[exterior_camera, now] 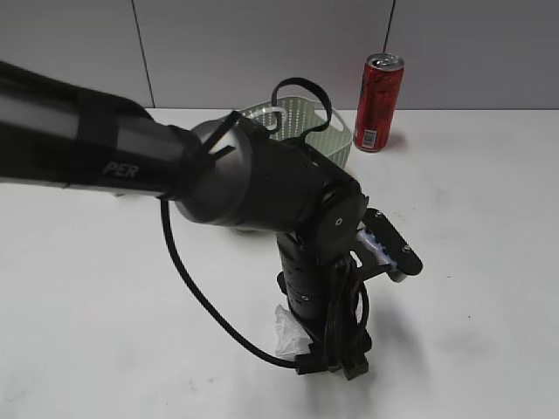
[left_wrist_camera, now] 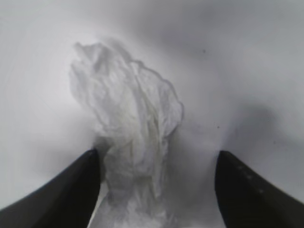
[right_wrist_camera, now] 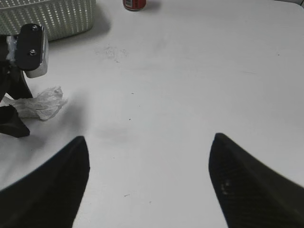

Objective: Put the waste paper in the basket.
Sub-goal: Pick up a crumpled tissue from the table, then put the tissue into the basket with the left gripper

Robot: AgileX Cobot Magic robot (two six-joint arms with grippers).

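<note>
One wad of waste paper lies on the white worktop toward its near edge, and the left hand hangs straight above it with its dark fingers spread wide, one on each side of the crumpled tissue and neither pressing it. In the exterior view the same wad shows only as a white scrap beside the hand end of the left arm, which reaches in from the left edge and hides much of the middle of the worktop. The right wrist view shows this wad lying just beside the left hand's black parts.

The right hand is released too, its fingers far apart over bare worktop and holding nothing.

The pale green basket stands toward the far edge, partly behind the left arm, well apart from the wad; its inside is hidden. A red drink can stands upright just right of it, close to the far edge.

The worktop is matt white, with faint grey smudges near the basket. Behind the far edge rises a plain grey wall divided by thin dark seams.
</note>
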